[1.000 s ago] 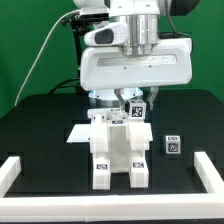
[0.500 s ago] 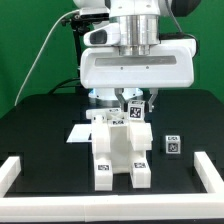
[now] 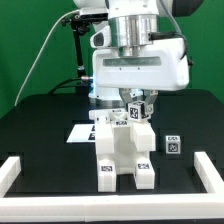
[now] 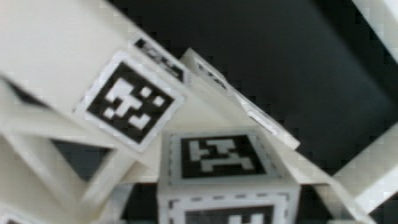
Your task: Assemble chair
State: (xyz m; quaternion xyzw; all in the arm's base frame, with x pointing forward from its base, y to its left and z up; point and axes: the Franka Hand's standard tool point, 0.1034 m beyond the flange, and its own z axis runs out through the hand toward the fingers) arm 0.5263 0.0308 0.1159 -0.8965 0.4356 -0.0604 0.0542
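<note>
The chair is a glossy white blocky structure with black-and-white tags, standing mid-table with two legs toward the front. My gripper is right above its back and shut on a tagged upright part at its top. In the wrist view the tagged chair parts fill the picture at very close range, with a slanted tagged panel beside them. My fingers are on either side of the upright part. A separate small white tagged cube lies on the table at the exterior view's right of the chair.
The marker board lies flat on the black table at the exterior view's left of the chair. A white border rail runs around the table's front and sides. A green backdrop stands behind.
My gripper has turned, and the chair's legs have shifted a little toward the exterior view's right. The small cube has stayed in place.
</note>
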